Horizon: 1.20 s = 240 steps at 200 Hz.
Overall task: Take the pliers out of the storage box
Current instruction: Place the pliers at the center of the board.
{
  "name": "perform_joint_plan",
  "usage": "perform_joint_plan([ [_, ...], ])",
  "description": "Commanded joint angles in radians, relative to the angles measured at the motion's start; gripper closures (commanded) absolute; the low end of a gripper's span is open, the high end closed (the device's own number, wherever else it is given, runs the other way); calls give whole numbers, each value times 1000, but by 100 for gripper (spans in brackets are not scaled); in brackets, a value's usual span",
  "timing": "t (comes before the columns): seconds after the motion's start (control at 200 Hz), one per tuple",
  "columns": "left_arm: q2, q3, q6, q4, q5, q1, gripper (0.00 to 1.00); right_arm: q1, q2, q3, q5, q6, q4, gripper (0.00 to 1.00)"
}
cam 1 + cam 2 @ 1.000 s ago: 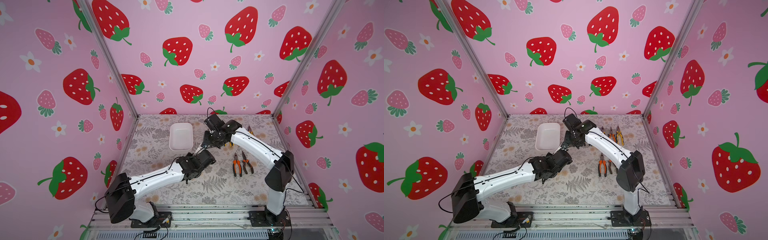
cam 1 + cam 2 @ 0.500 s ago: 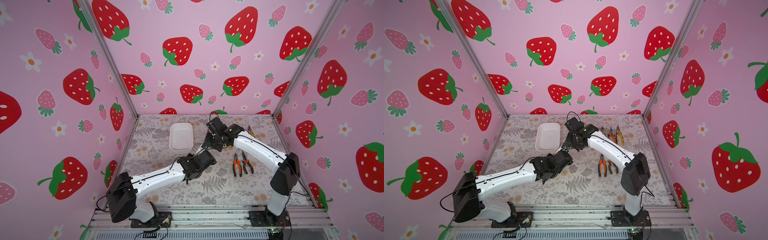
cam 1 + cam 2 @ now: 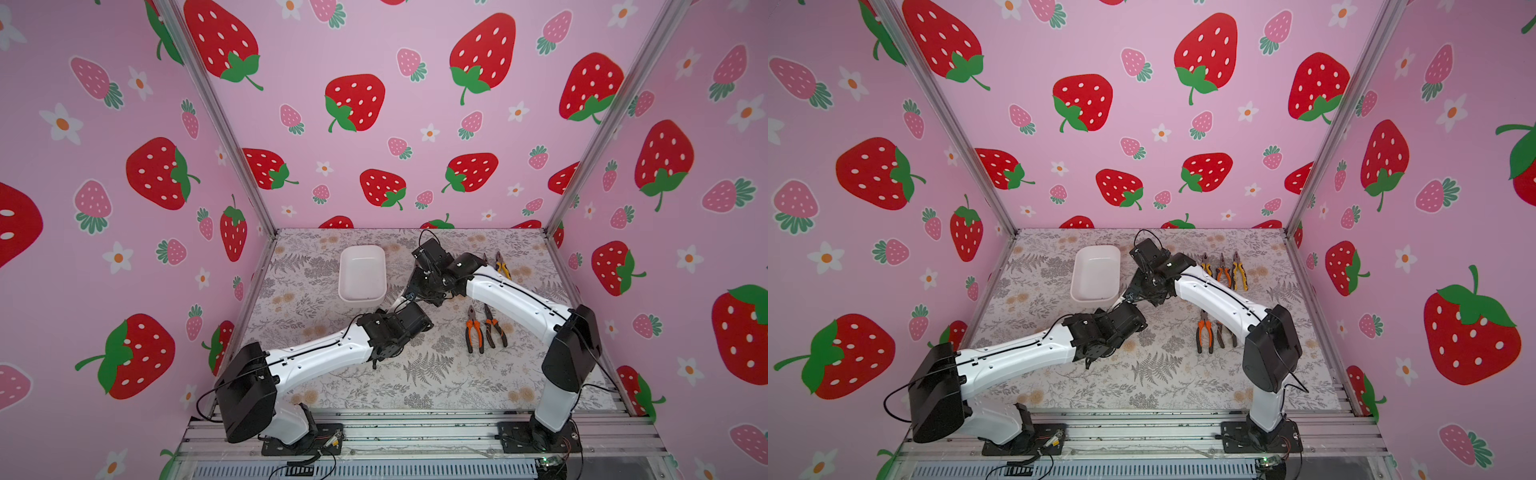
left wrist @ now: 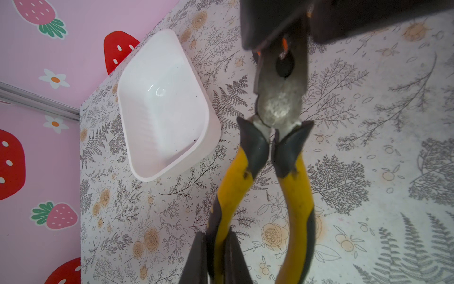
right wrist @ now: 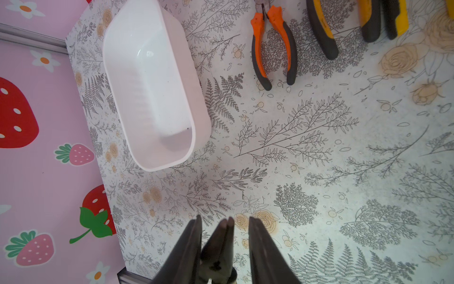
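The white storage box [image 3: 362,272] [image 3: 1095,272] stands empty at the back left of the table; it also shows in the wrist views [image 4: 161,110] [image 5: 147,86]. My left gripper [image 4: 216,236] is shut on one handle of a yellow-and-black pair of pliers [image 4: 278,108], held in the air just right of the box. My right gripper [image 5: 224,218] is open, one finger on each side of that pair's dark nose, with a gap showing beside the nose. In both top views the two wrists meet and hide this pair.
Other pliers lie on the floral table. Two pairs [image 3: 474,329] [image 3: 494,328] sit at the middle right, under the right forearm. Three more [image 3: 1223,271] lie in a row near the back right. An orange-and-black pair [image 5: 270,46] lies beyond the right gripper.
The right arm's elbow has swung out to the right, and its gripper has come slightly forward over the held pliers' nose. The left arm has hardly moved.
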Motion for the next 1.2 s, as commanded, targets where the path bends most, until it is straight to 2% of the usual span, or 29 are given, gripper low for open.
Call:
perform_joint_plan([
  [0.0,9,69,-14,91,-41,9,100,44,-19,-23,-105,5,-24,61],
  [0.15,7,65,-18,90,-40,9,100,44,-17,-25,-123,7,-12,58],
  [0.23,3,61,-23,95,-40,9,100,44,-20,-46,-173,29,27,57],
  [0.35,-19,34,-31,126,-27,12,100,43,-29,-85,-221,71,88,61],
  [0.545,-34,15,-24,128,-34,17,100,42,-47,-87,-213,77,80,66],
  [0.72,-63,-19,-3,168,-57,17,100,42,-48,-82,-256,75,77,70],
  [0.905,-102,-89,47,246,-86,16,100,28,-66,-51,-230,17,3,65],
  [1.195,-141,-173,85,314,-89,16,100,-57,-116,-40,-269,-30,-53,65],
])
